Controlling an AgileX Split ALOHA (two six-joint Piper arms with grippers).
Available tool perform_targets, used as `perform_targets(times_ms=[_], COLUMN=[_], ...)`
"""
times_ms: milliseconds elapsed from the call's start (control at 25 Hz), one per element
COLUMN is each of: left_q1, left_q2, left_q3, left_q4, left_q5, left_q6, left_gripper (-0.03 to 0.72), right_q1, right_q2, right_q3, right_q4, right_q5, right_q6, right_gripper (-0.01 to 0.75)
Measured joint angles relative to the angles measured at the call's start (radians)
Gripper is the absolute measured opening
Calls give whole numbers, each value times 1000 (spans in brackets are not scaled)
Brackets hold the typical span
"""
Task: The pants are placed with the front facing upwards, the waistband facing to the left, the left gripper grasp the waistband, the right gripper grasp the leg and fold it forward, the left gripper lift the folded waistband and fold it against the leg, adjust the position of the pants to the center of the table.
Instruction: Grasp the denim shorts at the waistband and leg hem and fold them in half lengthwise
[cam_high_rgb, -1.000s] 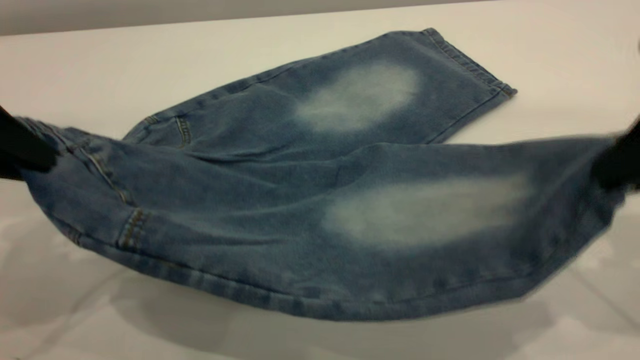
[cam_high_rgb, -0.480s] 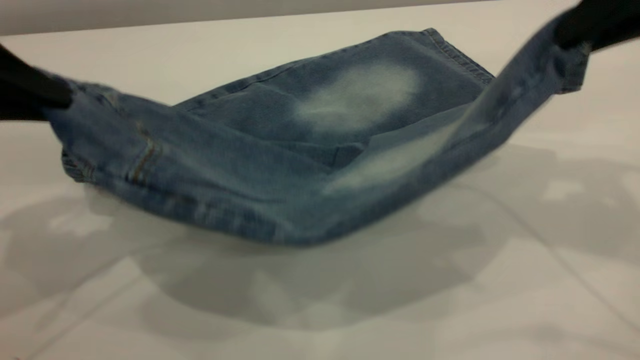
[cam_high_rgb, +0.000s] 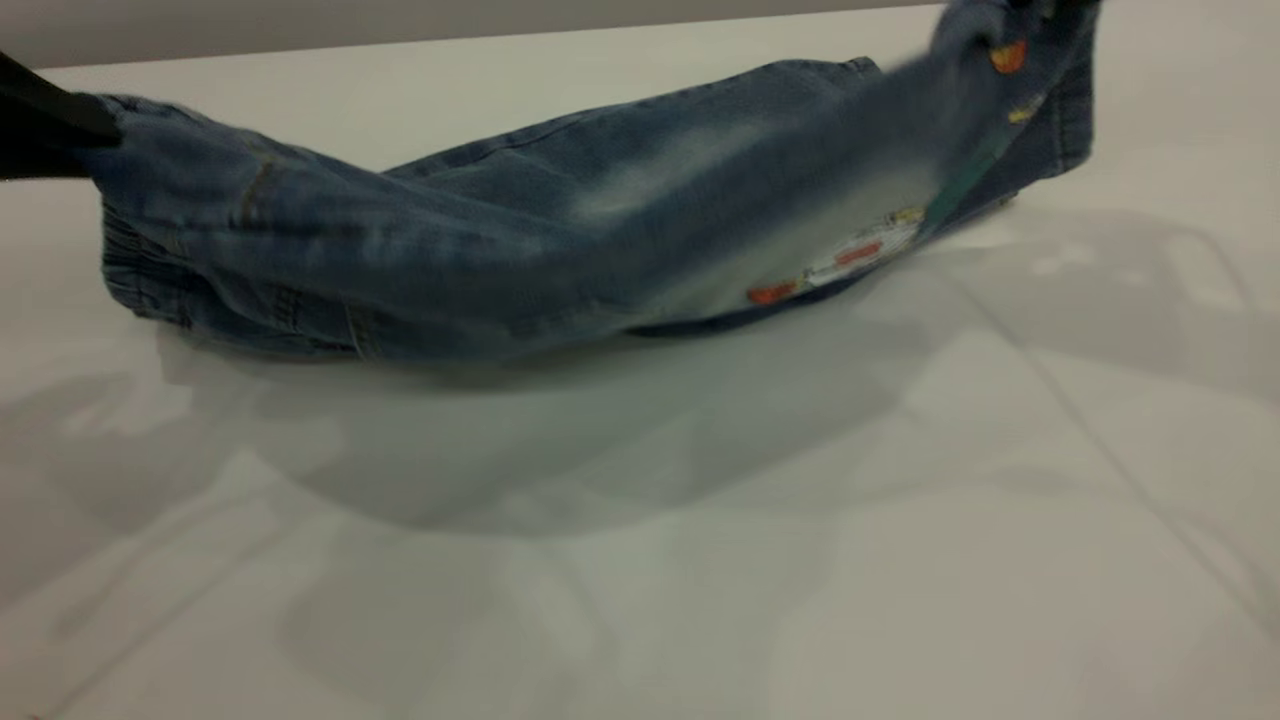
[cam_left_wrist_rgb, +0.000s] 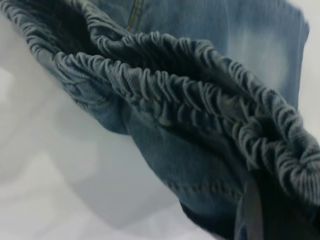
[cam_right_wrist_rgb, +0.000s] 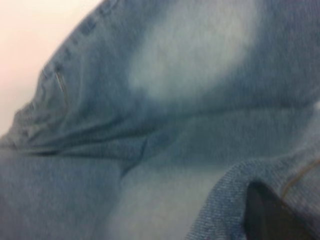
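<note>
The blue denim pants (cam_high_rgb: 480, 240) lie across the far half of the white table (cam_high_rgb: 700, 560). At the view's far left, my left gripper (cam_high_rgb: 85, 125) is shut on the waistband (cam_high_rgb: 130, 260) and holds that end off the table. The left wrist view shows the ruched waistband (cam_left_wrist_rgb: 200, 95) bunched against a dark finger (cam_left_wrist_rgb: 280, 210). My right gripper (cam_right_wrist_rgb: 262, 200) is shut on the leg hem. It holds the leg (cam_high_rgb: 1010, 70) up at the top right, over the far leg. A colourful print (cam_high_rgb: 850, 255) shows on the leg's turned-up side.
Bare table spreads across the whole near half, crossed by soft shadows of the arms. The table's far edge (cam_high_rgb: 500, 35) runs just behind the pants, with a grey wall beyond.
Both grippers have carried the near waistband corner and near leg away from the camera, over the far leg. The lifted leg has turned over, so its print shows, with a faded patch around it.
</note>
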Motion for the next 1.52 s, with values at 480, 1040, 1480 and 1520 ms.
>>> perform_targets(times_ms=[480, 1040, 1480, 1520], left_q1=[1, 1, 1, 1], left_q2=[0, 25, 127, 131], left_q3=[0, 0, -1, -1], left_q4=[-250, -422, -421, -421], left_q5=[-155, -310, -328, -330], left_q6=[39, 137, 134, 134], left_gripper=[87, 87, 87, 87], right_q1=[0, 1, 2, 2], right_q2=[204, 309, 360, 369], right_q3=[-266, -296, -298, -306], right_q4=[23, 41, 78, 82], right_q5=[8, -21, -37, -34], right_q6=[23, 13, -27, -37], right_gripper=[25, 25, 25, 25])
